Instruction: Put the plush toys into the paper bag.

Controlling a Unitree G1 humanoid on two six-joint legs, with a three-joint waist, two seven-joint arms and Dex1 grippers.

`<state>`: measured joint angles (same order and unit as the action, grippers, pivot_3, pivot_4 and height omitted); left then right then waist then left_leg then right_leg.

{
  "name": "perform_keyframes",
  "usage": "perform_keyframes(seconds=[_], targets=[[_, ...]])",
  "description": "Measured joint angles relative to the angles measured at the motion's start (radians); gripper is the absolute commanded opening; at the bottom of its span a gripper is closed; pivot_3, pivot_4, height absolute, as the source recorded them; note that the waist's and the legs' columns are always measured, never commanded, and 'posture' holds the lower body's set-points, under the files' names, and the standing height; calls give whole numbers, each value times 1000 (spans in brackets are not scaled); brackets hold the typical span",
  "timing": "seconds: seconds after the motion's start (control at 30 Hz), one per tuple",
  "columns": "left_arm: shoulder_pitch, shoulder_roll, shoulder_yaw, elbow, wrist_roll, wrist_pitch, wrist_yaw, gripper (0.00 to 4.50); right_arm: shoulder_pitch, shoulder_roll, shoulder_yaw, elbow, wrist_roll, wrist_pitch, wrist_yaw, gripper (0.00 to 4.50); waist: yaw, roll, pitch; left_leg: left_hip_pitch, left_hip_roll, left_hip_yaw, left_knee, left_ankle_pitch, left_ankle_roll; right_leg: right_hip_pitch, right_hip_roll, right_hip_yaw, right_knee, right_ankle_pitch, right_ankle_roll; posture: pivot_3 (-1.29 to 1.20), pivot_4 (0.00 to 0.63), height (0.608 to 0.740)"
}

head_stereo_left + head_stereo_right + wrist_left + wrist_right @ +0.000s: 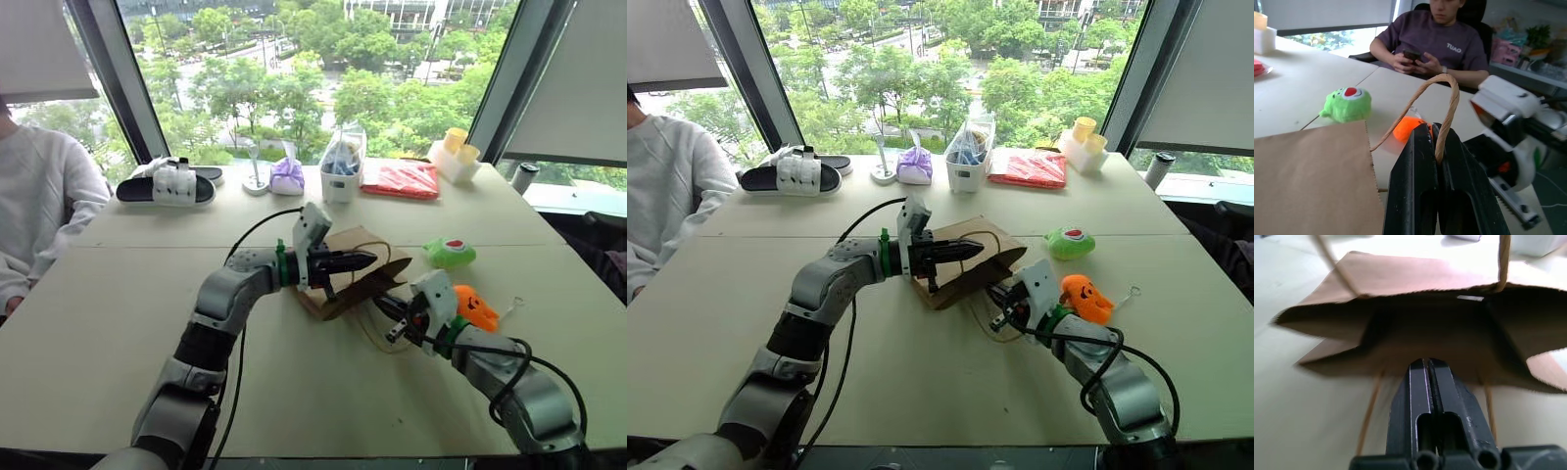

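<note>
The brown paper bag [348,292] lies tilted on the table's middle, its mouth facing the right arm. My left gripper [367,259] is shut on the bag's upper loop handle [1449,98] and holds that side raised. My right gripper [1428,361] is shut, its tips at the lower lip of the open mouth; whether it pinches the paper is unclear. The green plush toy [451,253] with a red-and-white patch sits on the table just right of the bag. The orange plush toy [475,305] lies nearer, right beside my right wrist.
Along the far edge stand black-and-white slippers [171,184], a purple pouch [287,176], a white cup with a clear bag [341,166], a red packet [402,179] and yellow-white boxes [454,155]. A person in white [39,196] sits at the left, another [1435,39] sits off the table's right end.
</note>
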<state>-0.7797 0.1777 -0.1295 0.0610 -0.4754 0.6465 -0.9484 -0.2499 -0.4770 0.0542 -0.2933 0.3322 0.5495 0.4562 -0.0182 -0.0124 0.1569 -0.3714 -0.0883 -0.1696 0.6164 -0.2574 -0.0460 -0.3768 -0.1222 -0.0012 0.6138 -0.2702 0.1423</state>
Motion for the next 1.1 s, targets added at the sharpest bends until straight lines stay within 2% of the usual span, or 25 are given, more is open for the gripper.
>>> perform_keyframes(seconds=[0.23,0.3,0.63,0.8,1.1], targets=[[28,10,2,-47,-46,44,19,44,-130,24,85,189,-86,-56,59,0,6,0,0,-1,0,-1,0,1,-1,0,0,0,0,0,0,0,150,740],[28,4,14,-48,-61,44,36,44,-149,25,105,233,-106,-61,80,0,5,0,0,-1,0,-1,0,3,-6,0,0,0,-1,0,0,0,150,740],[-32,-27,91,27,-71,6,162,44,-162,93,160,368,-208,-162,93,0,3,0,0,-1,0,-1,0,4,-7,-1,1,0,0,0,0,0,150,740],[-48,-27,109,32,-95,6,159,44,-165,126,176,417,-253,-196,78,0,2,0,0,-1,0,0,0,5,-8,-1,1,0,0,0,0,0,150,740],[-45,-21,67,-161,-193,94,101,44,-186,171,197,438,-321,-205,57,0,0,0,0,0,0,0,0,5,-9,-1,1,1,1,0,0,0,150,740]])
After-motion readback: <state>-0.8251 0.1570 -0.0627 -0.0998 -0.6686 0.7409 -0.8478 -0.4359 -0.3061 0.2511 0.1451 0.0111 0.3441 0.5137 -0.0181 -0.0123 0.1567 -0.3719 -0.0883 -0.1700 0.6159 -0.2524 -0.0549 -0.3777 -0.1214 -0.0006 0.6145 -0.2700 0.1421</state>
